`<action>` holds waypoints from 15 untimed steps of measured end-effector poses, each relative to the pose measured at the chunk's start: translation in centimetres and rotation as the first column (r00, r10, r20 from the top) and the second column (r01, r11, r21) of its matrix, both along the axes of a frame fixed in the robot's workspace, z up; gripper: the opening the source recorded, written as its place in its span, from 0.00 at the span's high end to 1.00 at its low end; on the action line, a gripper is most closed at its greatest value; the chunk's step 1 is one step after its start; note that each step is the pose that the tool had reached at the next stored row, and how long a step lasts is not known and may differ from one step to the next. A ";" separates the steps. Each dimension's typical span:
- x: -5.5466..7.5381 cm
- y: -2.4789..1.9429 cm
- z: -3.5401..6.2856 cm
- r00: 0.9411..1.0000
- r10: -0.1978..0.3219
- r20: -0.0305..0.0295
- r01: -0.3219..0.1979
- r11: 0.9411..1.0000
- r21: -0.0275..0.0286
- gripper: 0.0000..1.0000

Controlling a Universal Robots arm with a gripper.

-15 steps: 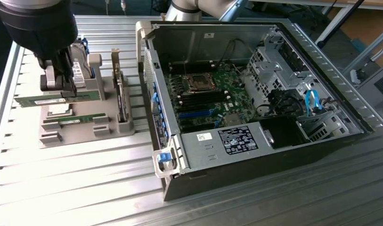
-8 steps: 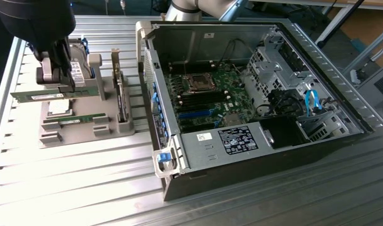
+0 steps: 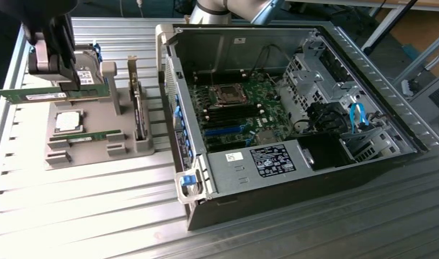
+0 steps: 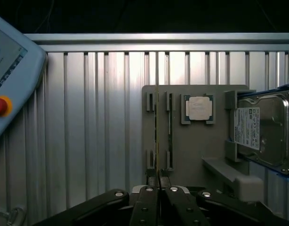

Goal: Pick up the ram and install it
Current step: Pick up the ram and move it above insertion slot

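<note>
I had the black gripper (image 3: 66,85) at approx 10 o'clock in the exterior view. Its jaws were pinching the long thin green ram stick (image 3: 28,97), which was held level and clear above the flat grey plastic tray (image 3: 89,155). On the wrist cam the fingers (image 4: 145,207) were pressed on the stick's thin edge. A 2nd green stick (image 3: 82,136) sat in the tray, w/ the square silver processor chip (image 3: 66,122) just beside it at 11 o'clock. The open black PC case (image 3: 277,208) lay at 3 o'clock from the tray.

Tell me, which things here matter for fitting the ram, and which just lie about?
In the job: ram, gripped in the pincer; open computer case.
Lying about: processor chip; hard drive; bracketed card; second memory stick; control pendant.
</note>
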State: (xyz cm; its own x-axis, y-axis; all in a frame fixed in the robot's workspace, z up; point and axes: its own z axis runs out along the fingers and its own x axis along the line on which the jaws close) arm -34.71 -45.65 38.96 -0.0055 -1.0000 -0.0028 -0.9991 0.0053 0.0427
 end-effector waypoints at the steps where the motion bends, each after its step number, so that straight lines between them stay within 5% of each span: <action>1: 0.0 0.00 0.29 1.000 0.000 0.000 0.000 1.000 0.000 0.88; 15: 1.2 0.00 0.81 1.000 0.000 0.000 0.000 1.000 0.000 0.88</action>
State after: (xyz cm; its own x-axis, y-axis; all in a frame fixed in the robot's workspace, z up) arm -33.47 -45.65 39.78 -0.0054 -1.0000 -0.0029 -0.9991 0.0053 0.0427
